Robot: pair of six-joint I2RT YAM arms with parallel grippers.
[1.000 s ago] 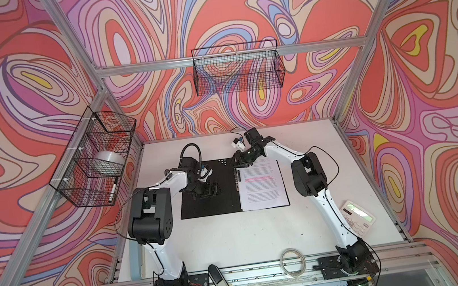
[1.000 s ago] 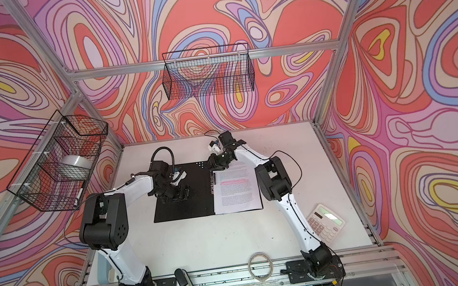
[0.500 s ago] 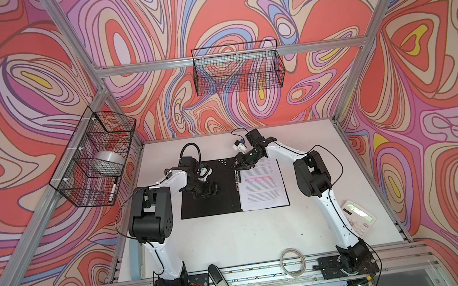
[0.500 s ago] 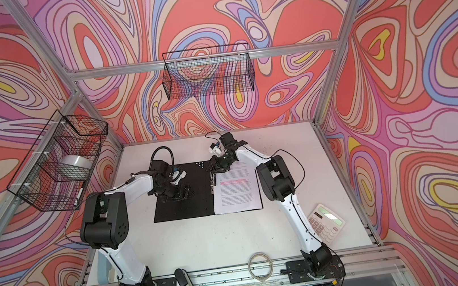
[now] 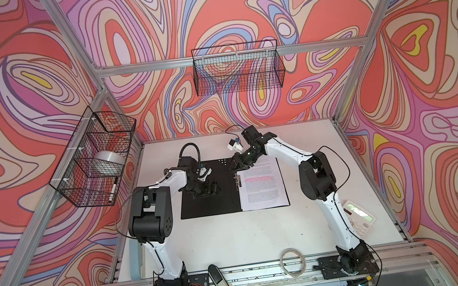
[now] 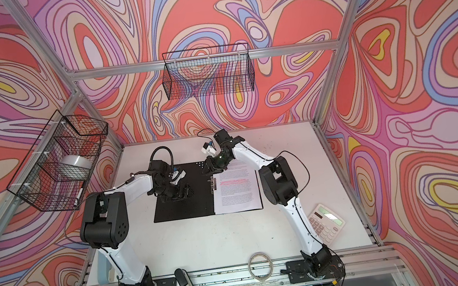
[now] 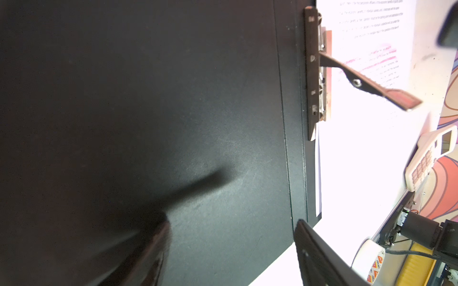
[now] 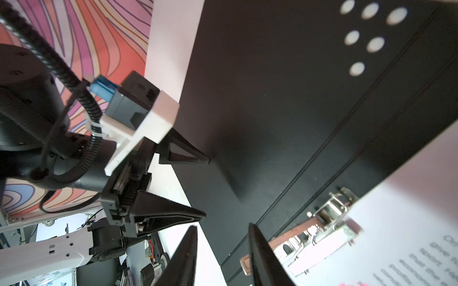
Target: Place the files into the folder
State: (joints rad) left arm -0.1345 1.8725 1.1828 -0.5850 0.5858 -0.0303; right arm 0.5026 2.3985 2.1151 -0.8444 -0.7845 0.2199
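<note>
Right hand (image 5: 232,168) has risen near the far end of the spine clip (image 5: 238,179), and its jaws have narrowed slightly. My left hand (image 5: 205,191), the folder and the sheets haven't shifted.

The folder (image 5: 209,208) lies open and flat on the bench (image 5: 233,238), midway between the left and right edges and closer to the far edge than the near one. Its black inside faces up, with white dots (image 8: 369,11) at the far corner of the cover flap (image 7: 148,99). The files (image 5: 261,187) sit squared on the folder half toward the bench's right edge, print up. The pink highlighted line (image 5: 256,179) is toward their far end, and their spine-side edge is right at the clip.

My left hand has its jaws spread wide and grips nothing. Its fingertips (image 8: 168,205) are down on the cover flap, pinning it flat. My right hand has a narrow gap between its jaws with nothing in it, tips just beside the clip's far end.

As I read it, the sheets are placed and clamping is the step in hand. The clip lever (image 7: 359,81) stands raised over the paper, so the clip looks unlatched. The paper is blown out in the left wrist view, so I can't tell if the sheet edges are under the clip or only butted against it.

The next move calls for pushing the lever down flat with a fingertip, with the flap pinned so the folder doesn't slide. After that, the left hand comes off and the cover swings over. The paper is thin and loose, so a sideways nudge would likely skew the stack.
</note>
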